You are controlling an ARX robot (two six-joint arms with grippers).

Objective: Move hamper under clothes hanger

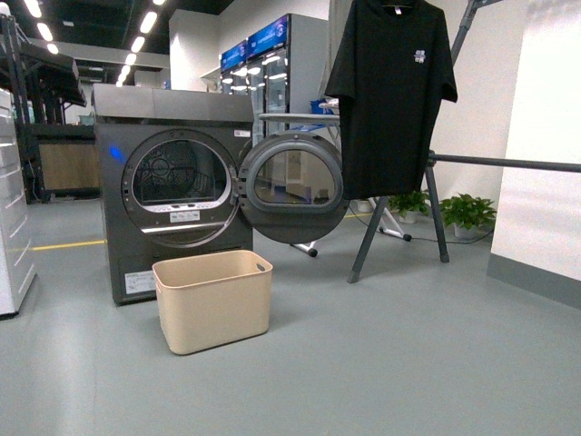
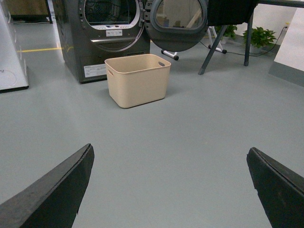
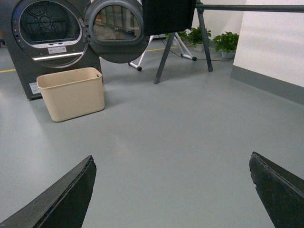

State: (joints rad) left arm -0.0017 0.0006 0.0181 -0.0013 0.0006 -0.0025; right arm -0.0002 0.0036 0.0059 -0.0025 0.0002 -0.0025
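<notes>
Though out of the front view, left gripper [image 2: 170,151]: fingers [image 2: 57,190] spread wide, nothing held, only bare floor [image 2: 171,123] between them.
right gripper [image 3: 172,159]: same posture; fingers [image 3: 61,194] far apart, gripping nothing, low over the floor.
floor: grey, smooth; open stretch between both grippers and the hamper [image 1: 213,304].
hamper: beige, rectangular, rounded corners; upright on the floor just in front of the dryer [image 1: 113,209], below the drum opening. Slot handle near the rim at the right end. Well apart from both grippers. Left of the clothes hanger [image 1: 508,163], not beneath it.
dryer: dark grey, just behind the hamper; round door [image 1: 292,186] swung open to the right, toward the clothes hanger.
clothes hanger: dark grey metal, right of the dryer and farther back than the hamper; splayed legs on the floor, long horizontal bar running off to the right.
T-shirt [image 1: 390,100]: black, hung on the clothes hanger above the legs; lower left edge overlaps the open door in the front view.
white cabinet [image 1: 14,227]: at the far left edge, left of the dryer.
yellow line [image 1: 68,244]: on the floor between the white cabinet and the dryer.
plants [image 1: 467,212]: green, potted, by the wall behind the legs.
coolers [image 1: 272,64]: glass-fronted, blue signs on top, far back behind the dryer.
</notes>
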